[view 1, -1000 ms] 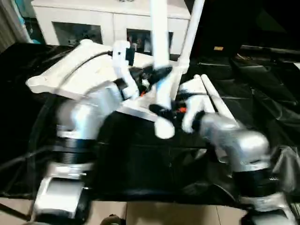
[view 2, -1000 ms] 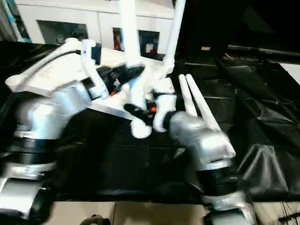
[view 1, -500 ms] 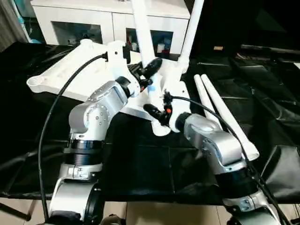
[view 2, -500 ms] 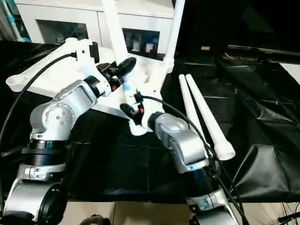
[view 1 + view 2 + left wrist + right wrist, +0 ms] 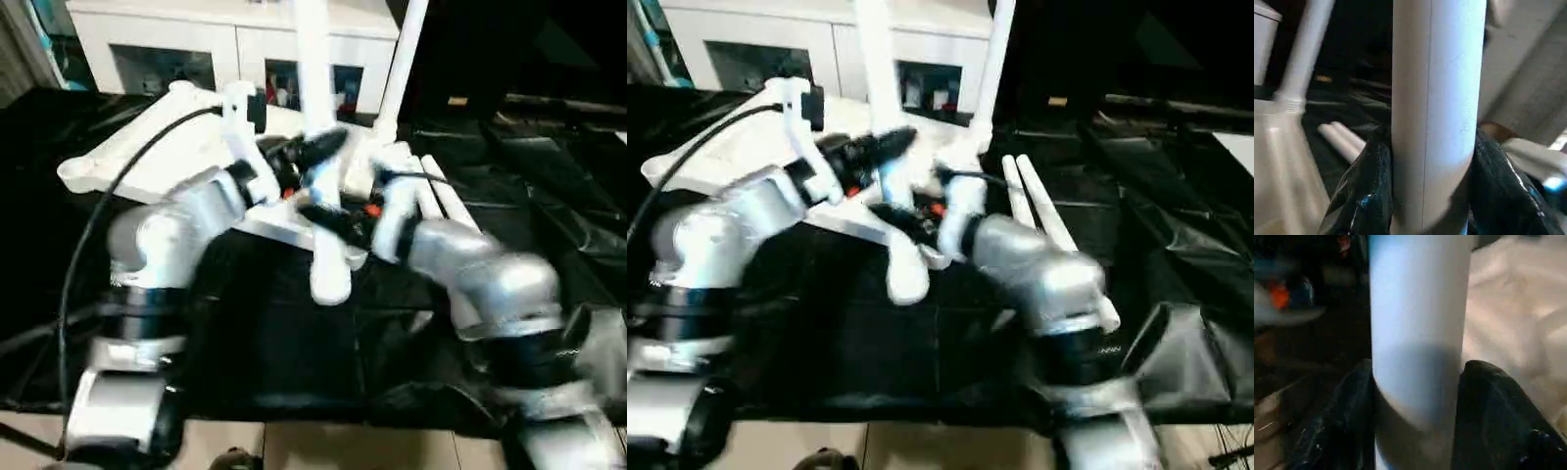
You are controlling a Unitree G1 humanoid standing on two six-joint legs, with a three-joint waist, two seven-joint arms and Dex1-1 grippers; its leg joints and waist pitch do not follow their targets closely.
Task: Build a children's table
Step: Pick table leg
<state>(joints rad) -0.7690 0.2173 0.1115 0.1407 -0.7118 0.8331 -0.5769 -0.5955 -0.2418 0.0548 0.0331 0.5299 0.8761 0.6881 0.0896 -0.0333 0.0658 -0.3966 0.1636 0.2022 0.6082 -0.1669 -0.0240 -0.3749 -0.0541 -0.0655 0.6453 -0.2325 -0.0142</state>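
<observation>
At centre of your head view, a white leg (image 5: pixel 320 147) stands nearly upright, its thick end (image 5: pixel 330 279) hanging over the black-covered surface (image 5: pixel 549 166) at about 6 o'clock from the top's near corner. Your left pincer (image 5: pixel 312 155) pinches this leg partway up; in the left wrist view its black fingers (image 5: pixel 1364 196) press the tube on both sides. Your right pincer (image 5: pixel 338 217) sits lower on the same leg, at about 6 o'clock from the left one; its fingers (image 5: pixel 1488 421) flank the tube closely, but you cannot tell whether they clamp it.

The white top (image 5: pixel 147 157) lies underside up at 10 o'clock from the pincers. A second leg (image 5: pixel 397 69) stands upright in a far corner socket, at 1 o'clock. Two more legs (image 5: pixel 1038 220) lie side by side on the surface at 3 o'clock.

Behind, at 12 o'clock, a white cabinet (image 5: pixel 196 44) with glass doors holds small items too blurred to name. No writing is legible.
</observation>
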